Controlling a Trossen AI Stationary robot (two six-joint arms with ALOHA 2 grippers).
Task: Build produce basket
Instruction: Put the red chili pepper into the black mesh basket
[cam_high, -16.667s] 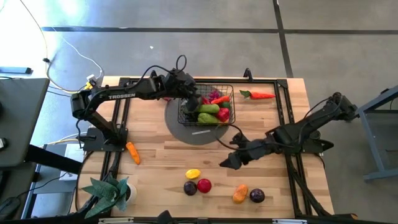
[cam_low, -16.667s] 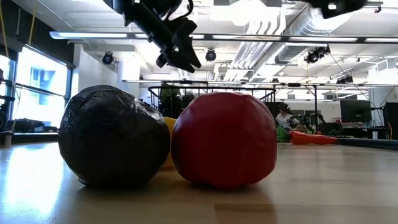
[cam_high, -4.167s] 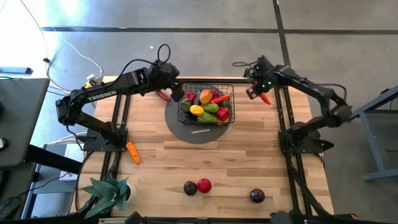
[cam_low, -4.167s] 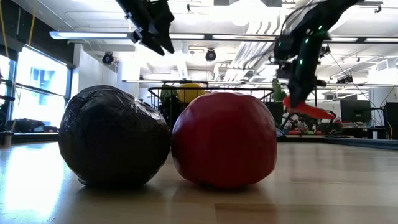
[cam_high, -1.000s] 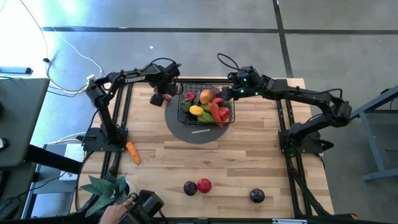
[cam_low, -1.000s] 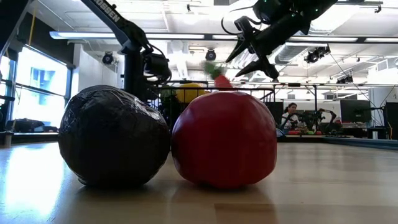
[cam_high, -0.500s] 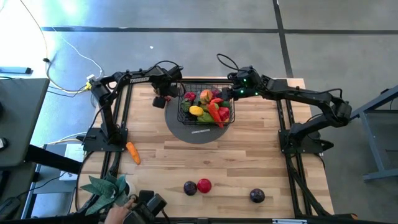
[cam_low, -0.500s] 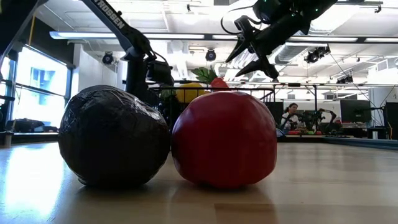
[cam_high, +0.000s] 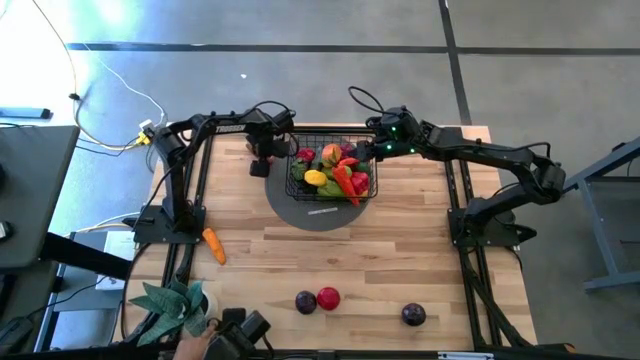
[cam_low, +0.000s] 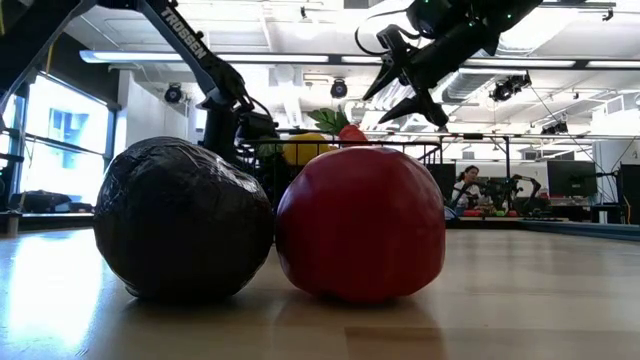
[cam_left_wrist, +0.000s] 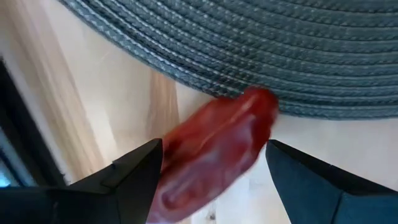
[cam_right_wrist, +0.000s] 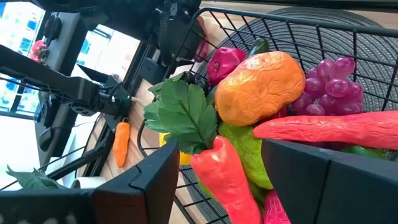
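Left hand apart over red produce beside mat; right hand apart above basket

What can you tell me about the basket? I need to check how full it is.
The basket is a square one of black wire mesh with open grid sides, standing upright on a round grey mat toward the table's far edge. It is heaped: an orange fruit, purple grapes, a leafy-topped red carrot, a yellow piece and green pieces crowd it. The right gripper hovers open over its right side; the left gripper is beside its left.
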